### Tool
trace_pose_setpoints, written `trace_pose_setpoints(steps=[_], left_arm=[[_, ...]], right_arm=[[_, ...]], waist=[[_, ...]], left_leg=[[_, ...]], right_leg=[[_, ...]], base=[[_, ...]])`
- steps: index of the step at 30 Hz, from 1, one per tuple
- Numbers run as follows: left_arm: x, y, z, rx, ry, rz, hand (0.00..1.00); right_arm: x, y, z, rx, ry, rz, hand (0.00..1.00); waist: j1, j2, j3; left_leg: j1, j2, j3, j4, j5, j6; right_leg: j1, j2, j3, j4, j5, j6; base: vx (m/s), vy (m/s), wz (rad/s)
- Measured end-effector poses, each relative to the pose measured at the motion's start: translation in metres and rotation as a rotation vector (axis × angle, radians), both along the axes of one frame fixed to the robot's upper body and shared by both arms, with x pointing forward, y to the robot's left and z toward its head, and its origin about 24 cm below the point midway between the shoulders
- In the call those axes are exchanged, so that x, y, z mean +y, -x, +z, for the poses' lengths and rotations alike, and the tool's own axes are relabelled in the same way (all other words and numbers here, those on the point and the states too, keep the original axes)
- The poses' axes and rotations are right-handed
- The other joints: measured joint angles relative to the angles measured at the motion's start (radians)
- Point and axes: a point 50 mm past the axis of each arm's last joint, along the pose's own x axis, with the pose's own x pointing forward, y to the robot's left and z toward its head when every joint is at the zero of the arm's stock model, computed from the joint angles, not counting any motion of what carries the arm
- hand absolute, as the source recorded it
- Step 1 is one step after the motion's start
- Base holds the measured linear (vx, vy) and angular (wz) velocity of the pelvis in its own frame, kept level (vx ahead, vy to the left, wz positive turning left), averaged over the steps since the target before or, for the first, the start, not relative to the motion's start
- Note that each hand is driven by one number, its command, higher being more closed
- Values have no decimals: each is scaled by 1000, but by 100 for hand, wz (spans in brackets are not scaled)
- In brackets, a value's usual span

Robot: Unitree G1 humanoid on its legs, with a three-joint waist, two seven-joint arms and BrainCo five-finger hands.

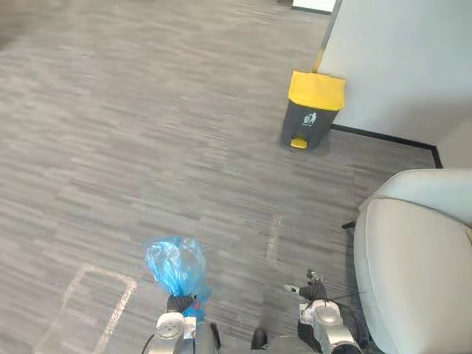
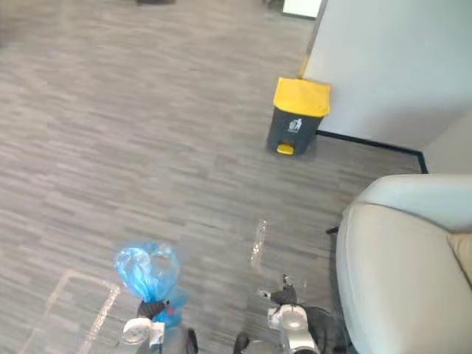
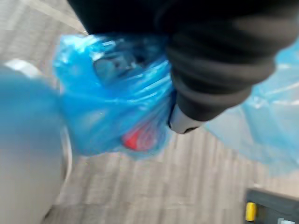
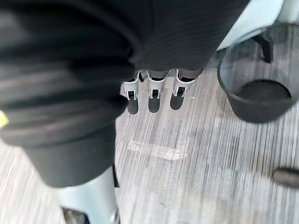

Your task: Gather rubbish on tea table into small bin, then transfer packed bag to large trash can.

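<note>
Where left hand clutches, blue bag above

Trash can against wall, sofa right

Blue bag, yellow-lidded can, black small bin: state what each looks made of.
Blue bag: thin plastic film, glossy, translucent; it crinkles and a red item shows through. Yellow-lidded can: likely moulded hard plastic, smooth, matte grey body. Black small bin: fine mesh wall, floor visible through it; probably metal.

White armchair stands near white wall.
</note>
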Motion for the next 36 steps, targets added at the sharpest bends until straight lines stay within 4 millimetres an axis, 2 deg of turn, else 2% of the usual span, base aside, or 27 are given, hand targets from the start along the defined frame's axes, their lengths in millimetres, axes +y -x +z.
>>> trace_pose_setpoints(steps=[1, 2, 4, 6, 8, 9, 10, 12, 13, 14, 16, 17, 18, 19, 20, 21, 22, 24, 25, 26, 27, 29, 31, 32, 34, 35, 36], left_arm=[[-7, 2, -2, 7, 21, 4, 100], [-10, 2, -4, 21, 27, -2, 100], [-4, -4, 0, 0, 9, -3, 100], [-3, -3, -1, 7, 6, -2, 100], [0, 2, -2, 18, -6, -11, 100], [1, 4, -3, 25, -20, -33, 100], [4, 5, -3, 31, -38, -58, 100], [7, 4, -2, 31, -53, -78, 100], [8, 3, -3, 34, -53, -75, 100], [7, 2, -3, 37, -48, -73, 100], [7, 2, -6, 58, -46, -75, 100], [10, 3, -8, 70, -51, -74, 100], [12, 4, -9, 87, -58, -74, 100], [11, 3, -10, 90, -51, -75, 100], [12, 4, -10, 90, -52, -68, 100], [12, 0, -9, 83, -52, -68, 100], [10, -4, -8, 76, -47, -64, 100], [8, -7, -7, 60, -41, -63, 100], [6, -8, -6, 52, -26, -44, 100], [4, -8, -6, 47, -16, -34, 100], [-2, -6, -5, 32, 13, -10, 100], [-3, 1, -6, 41, 18, -4, 100], [1, -2, -2, 14, 19, 4, 100], [1, -3, -1, 8, 21, 4, 100], [1, -6, 0, -4, 24, 8, 100], [-2, -5, -1, 0, 36, 16, 100], [-8, -3, -2, 7, 53, 17, 100]], right_arm=[[-5, 6, -2, 15, 12, -10, 0], [-5, 11, -5, 41, 4, -20, 0], [7, 17, -9, 57, -32, -30, 0], [9, 16, -8, 52, -39, -30, 0], [9, 16, -8, 56, -36, -25, 0], [9, 16, -8, 54, -34, -26, 0], [9, 21, -11, 71, -34, -26, 0], [7, 31, -15, 106, -34, -35, 0], [6, 34, -17, 120, -33, -38, 0], [6, 32, -17, 117, -30, -36, 0], [3, 26, -17, 119, -20, -20, 0], [2, 24, -17, 126, -12, -7, 0], [-3, 28, -21, 155, 7, 5, 0], [-7, 24, -20, 154, 22, 16, 0], [-9, 18, -17, 140, 28, 17, 0], [-14, 11, -14, 122, 41, 7, 0], [-22, 12, -14, 130, 59, -1, 0], [-22, 19, -17, 157, 62, 1, 0], [-18, 23, -19, 163, 56, 8, 0], [-16, 26, -20, 170, 54, 14, 0], [-9, 26, -19, 160, 47, 35, 0], [-4, 24, -19, 151, 38, 43, 0], [3, 22, -18, 143, 18, 40, 0], [3, 22, -18, 142, 16, 36, 0], [4, 21, -18, 141, 10, 26, 0], [1, 22, -16, 131, 11, 6, 0], [-5, 24, -16, 131, 25, -3, 0]], waist=[[0, 42, -9], [-1, 32, -1], [0, -6, -5], [5, -8, -5], [16, -22, -6], [10, -24, -9], [-7, -29, -13], [-22, -31, -13], [-24, -40, -16], [-26, -42, -15], [-39, -38, -11], [-54, -43, -9], [-68, -47, -1], [-58, -24, 2], [-50, -21, 9], [-58, -16, 21], [-63, -12, 19], [-65, -1, 20], [-69, 7, 23], [-69, 14, 25], [-51, 36, 26], [-42, 37, 26], [-15, 20, 26], [-9, 19, 27], [-1, 7, 34], [-1, 8, 33], [-1, 43, 16]], left_leg=[[20, 24, -57, -187, 132, -31], [28, 9, -27, -165, 157, -25], [46, -31, 18, -184, 119, -8], [70, -37, 52, -162, 63, -4], [159, -45, 139, -219, 40, 3], [195, -56, 155, -250, 37, 5], [237, -66, 165, -285, 34, 5], [287, -68, 165, -327, 24, -1], [314, -65, 164, -348, 22, 7], [331, -56, 165, -354, 12, 5], [379, -32, 165, -378, -1, -11], [415, -25, 162, -387, -5, -33], [461, -29, 111, -400, -23, -60], [466, -13, 71, -405, -16, -51], [462, -26, 34, -421, 4, -35], [474, -43, -1, -447, 41, -26], [499, -39, -8, -442, 62, -44], [496, -14, -37, -327, 63, -46], [419, 23, -65, -109, 85, -81], [365, 47, -70, 21, 122, -92], [231, 110, -79, 335, 177, -91], [145, 129, -66, 460, 120, -70], [44, 117, 2, 372, 40, -35], [39, 114, 11, 337, 31, -29], [5, 69, 25, 127, 30, -18], [0, 42, 18, -43, 75, -16], [4, 33, -5, -202, 159, -23]], right_leg=[[6, 11, 14, 18, -41, 53], [3, -15, 43, 46, -72, 81], [-9, -61, 52, 43, -70, 81], [-21, -78, 98, 83, -68, 87], [-103, -107, 152, 278, -72, 113], [-163, -121, 147, 398, -48, 147], [-233, -138, 135, 536, 11, 174], [-304, -144, 96, 654, 3, 134], [-352, -141, 44, 666, -55, 107], [-386, -134, -2, 642, -81, 86], [-441, -91, -73, 522, -81, 55], [-455, -54, -90, 359, -16, 34], [-423, -20, -87, 218, 143, -34], [-398, 0, -100, 195, 152, -45], [-406, 0, -94, 212, 140, -54], [-415, -7, -88, 256, 101, -54], [-408, -12, -88, 299, 41, -51], [-341, 4, -110, 283, 2, -52], [-261, 29, -130, 221, -8, -48], [-220, 45, -131, 187, -8, -50], [-131, 86, -115, 120, -13, -64], [-75, 96, -83, 84, -20, -71], [8, 76, -26, 24, -15, -61], [20, 70, -22, 17, -15, -60], [65, 27, 0, -7, -28, -23], [78, 9, 6, -12, -48, 10], [79, 16, 17, -9, -71, 46]], base=[[631, 545, -143], [313, 387, -32], [259, 274, -30], [236, 226, -82], [209, 175, -104], [175, 71, -51], [290, 79, -41], [288, 11, -20], [334, -72, -16], [436, -129, -16], [410, -157, 3], [505, -167, 25], [626, -174, 8], [507, -117, -15], [406, -112, -27], [363, -124, -9], [367, -129, 4], [380, -138, 22], [369, -147, 30], [401, -76, -1], [378, 22, -40], [281, 54, -56], [328, 90, -66], [347, 133, -49], [360, 213, -31], [412, 320, -25], [336, 303, -23]])
